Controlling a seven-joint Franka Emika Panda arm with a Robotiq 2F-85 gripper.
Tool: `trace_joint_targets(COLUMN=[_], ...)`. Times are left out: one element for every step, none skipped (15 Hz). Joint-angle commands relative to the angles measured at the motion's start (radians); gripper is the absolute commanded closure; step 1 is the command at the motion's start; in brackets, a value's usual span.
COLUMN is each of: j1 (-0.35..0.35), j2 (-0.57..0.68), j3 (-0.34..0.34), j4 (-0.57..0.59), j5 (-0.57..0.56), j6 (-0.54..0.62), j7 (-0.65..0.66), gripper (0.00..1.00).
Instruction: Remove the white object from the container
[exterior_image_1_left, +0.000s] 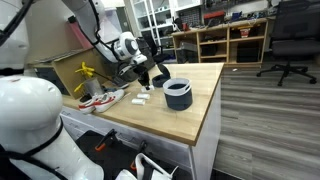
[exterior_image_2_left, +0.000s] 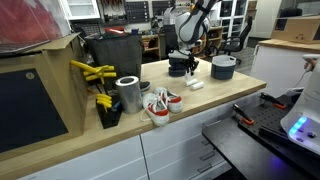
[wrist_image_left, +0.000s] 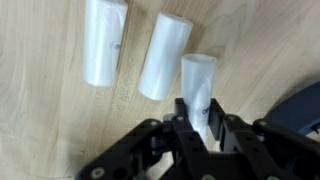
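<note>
The gripper (wrist_image_left: 200, 125) pinches a smooth, cylindrical white object (wrist_image_left: 197, 80). Its long axis extends straight out from the jaws, above the wood-grain tabletop (wrist_image_left: 40, 100).

In an exterior view we're off a corner of the worktop (exterior_image_1_left: 195, 105), looking across it to the back shelving (exterior_image_1_left: 230, 40). In an exterior view we're sighting along its length, dark tub (exterior_image_2_left: 224, 68) at the far end. Both share that top. Wrist view: tight, straight down on the wood, fingers (wrist_image_left: 217, 125) at the bottom edge.
</note>
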Motion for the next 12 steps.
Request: trace_joint_targets(j1=[0.019, 0.023, 0.025, 0.027, 0.027, 0.024, 0.022, 0.021, 0.017, 0.013, 0.011, 0.007], j2=[0.040, 0.047, 0.051, 0.054, 0.053, 0.047, 0.035, 0.027, 0.015, 0.005, -0.003, -0.004], j3=[0.008, 0.007, 0.003, -0.001, -0.003, -0.004, -0.007, -0.011, -0.010, -0.011, -0.014, -0.015], j4=[0.052, 0.054, 0.054, 0.056, 0.058, 0.058, 0.053, 0.047, 0.038, 0.026, 0.013, 0.009], j5=[0.030, 0.032, 0.031, 0.029, 0.028, 0.029, 0.025, 0.022, 0.026, 0.026, 0.021, 0.022], j6=[-0.039, -0.034, -0.027, -0.022, -0.019, -0.016, -0.012, -0.010, -0.010, -0.008, -0.003, 0.000], j7=[0.049, 0.055, 0.057, 0.061, 0.067, 0.068, 0.066, 0.064, 0.058, 0.053, 0.052, 0.050], gripper=[0.93, 0.93, 0.93, 0.93, 0.93, 0.93, 0.93, 0.93, 0.93, 0.93, 0.93, 0.93])
